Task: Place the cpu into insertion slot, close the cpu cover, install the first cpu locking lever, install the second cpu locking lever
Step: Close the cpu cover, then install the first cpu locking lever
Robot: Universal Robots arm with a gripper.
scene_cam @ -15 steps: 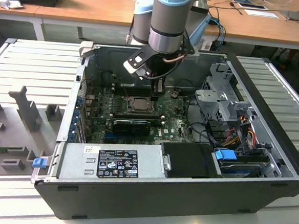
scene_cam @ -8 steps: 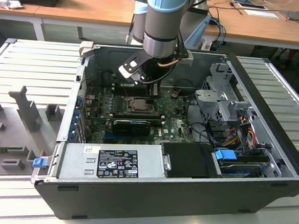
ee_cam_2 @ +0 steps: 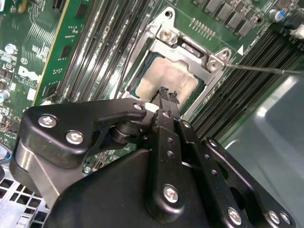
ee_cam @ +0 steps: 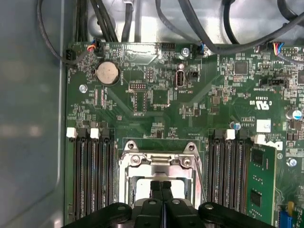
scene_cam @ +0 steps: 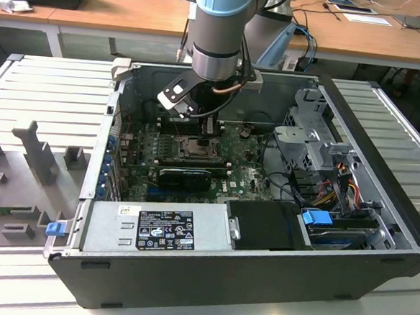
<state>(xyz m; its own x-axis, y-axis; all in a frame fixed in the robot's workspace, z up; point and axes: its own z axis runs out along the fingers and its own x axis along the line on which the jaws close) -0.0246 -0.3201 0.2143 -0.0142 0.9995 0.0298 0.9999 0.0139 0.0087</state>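
The cpu [ee_cam_2: 164, 76] lies flat in the insertion slot [scene_cam: 196, 151], its pale silver top showing through the window of the cpu cover [ee_cam_2: 187, 45]. The cover's metal frame [ee_cam: 156, 160] lies down around the chip. My gripper [ee_cam_2: 169, 92] hovers just over the chip's near edge, fingers pressed together with nothing between them. In the first wrist view the shut gripper [ee_cam: 160, 184] points down at the cpu [ee_cam: 138, 186]. A thin wire locking lever [ee_cam_2: 266, 70] runs out from the socket corner across the memory slots. In the exterior view the gripper [scene_cam: 186, 112] hangs above the socket.
Rows of black memory slots [ee_cam: 90, 175] flank the socket on both sides. A coin battery [ee_cam: 107, 73] and cables [ee_cam: 109, 19] lie beyond it. A black finned card [scene_cam: 185, 176], the power supply [scene_cam: 158, 229] and a drive cage [scene_cam: 313, 132] crowd the case.
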